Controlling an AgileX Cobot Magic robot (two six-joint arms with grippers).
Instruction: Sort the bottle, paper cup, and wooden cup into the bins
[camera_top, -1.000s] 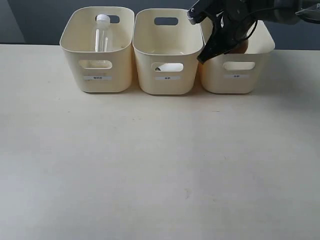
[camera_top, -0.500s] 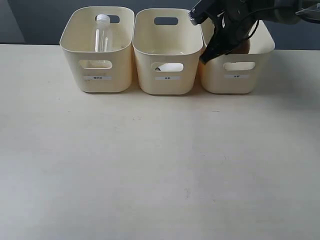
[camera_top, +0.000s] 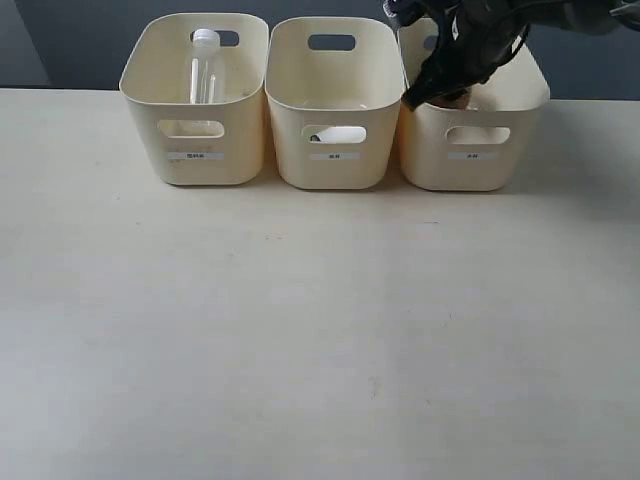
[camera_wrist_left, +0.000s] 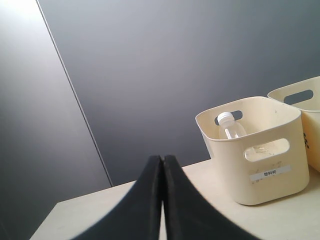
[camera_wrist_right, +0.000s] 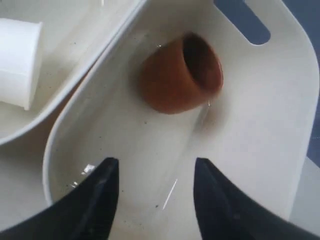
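Cream table (camera_top: 300, 330) lies bare before us; beyond it, in the right bin (camera_wrist_right: 280, 100), our right gripper (camera_wrist_right: 152, 197) hangs spread and empty, the wooden cup (camera_wrist_right: 180, 75) upright just ahead, mouth turned up.

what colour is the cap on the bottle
White; the bottle cap shows best in the left wrist view.

Three bins (camera_top: 196, 150) stand in a row on the table (camera_top: 300, 330). The bottle (camera_top: 204, 68) stands in the left bin; the right gripper (camera_top: 440, 85) hangs over the right bin.
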